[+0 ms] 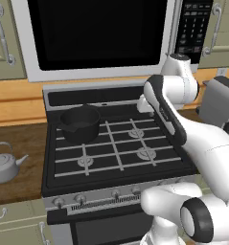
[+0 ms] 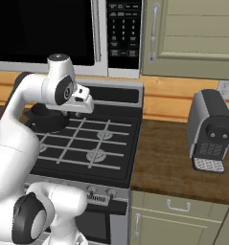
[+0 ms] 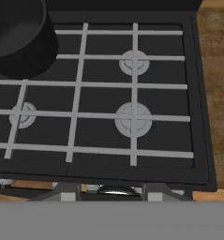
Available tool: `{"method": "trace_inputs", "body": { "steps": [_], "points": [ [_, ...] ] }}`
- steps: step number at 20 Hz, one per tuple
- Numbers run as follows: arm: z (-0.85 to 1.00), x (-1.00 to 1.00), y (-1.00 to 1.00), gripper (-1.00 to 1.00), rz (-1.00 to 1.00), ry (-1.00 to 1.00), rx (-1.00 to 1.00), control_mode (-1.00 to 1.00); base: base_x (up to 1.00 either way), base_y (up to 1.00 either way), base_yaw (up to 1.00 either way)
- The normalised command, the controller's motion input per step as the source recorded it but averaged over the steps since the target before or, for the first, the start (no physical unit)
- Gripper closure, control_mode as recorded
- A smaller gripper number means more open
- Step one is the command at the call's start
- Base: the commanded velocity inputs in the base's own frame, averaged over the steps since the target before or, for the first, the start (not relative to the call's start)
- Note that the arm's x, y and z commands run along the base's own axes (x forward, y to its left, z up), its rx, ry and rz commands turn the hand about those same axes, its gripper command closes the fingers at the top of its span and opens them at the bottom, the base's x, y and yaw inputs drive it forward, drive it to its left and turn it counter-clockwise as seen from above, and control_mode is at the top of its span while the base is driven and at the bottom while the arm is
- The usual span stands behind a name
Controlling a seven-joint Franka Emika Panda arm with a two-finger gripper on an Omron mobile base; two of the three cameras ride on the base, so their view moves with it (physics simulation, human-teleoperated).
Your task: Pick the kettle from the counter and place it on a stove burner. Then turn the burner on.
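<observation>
We found the small squat grey metal kettle (image 1: pixel 5 166) on the dark wood-grain counter (image 1: pixel 20 143), well left of the empty gripper (image 3: pixel 111 191), jaw spacing indeterminate; we judged it should approach the arched handle squarely.

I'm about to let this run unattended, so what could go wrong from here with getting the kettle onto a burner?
1. The kettle sits far left on the counter, while the arm hangs over the stove's right side; a long sweep could clip the black pot.
2. The pot covers the back-left burner, leaving three free.
3. The kettle's thin arched handle may slip in the tool.
</observation>
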Motion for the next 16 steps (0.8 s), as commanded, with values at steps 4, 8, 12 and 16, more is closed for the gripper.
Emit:
{"method": "trace_inputs", "body": {
  "steps": [4, 8, 12, 16],
  "points": [
    [0.0, -0.2, 0.26, -1.0, 0.01, -0.05, -0.01, -1.0, 0.0, 0.0, 0.0],
    [0.0, -0.44, 1.0, -1.0, 0.05, -0.19, -0.12, -1.0, 0.0, 0.0, 0.0],
    [0.0, -0.39, 1.0, -1.0, 0.11, -0.28, -0.13, -1.0, 0.0, 0.0, 0.0],
    [0.01, -0.3, 1.0, -1.0, 0.11, -0.33, -0.17, -1.0, 0.0, 0.0, 0.0]
  ]
}}
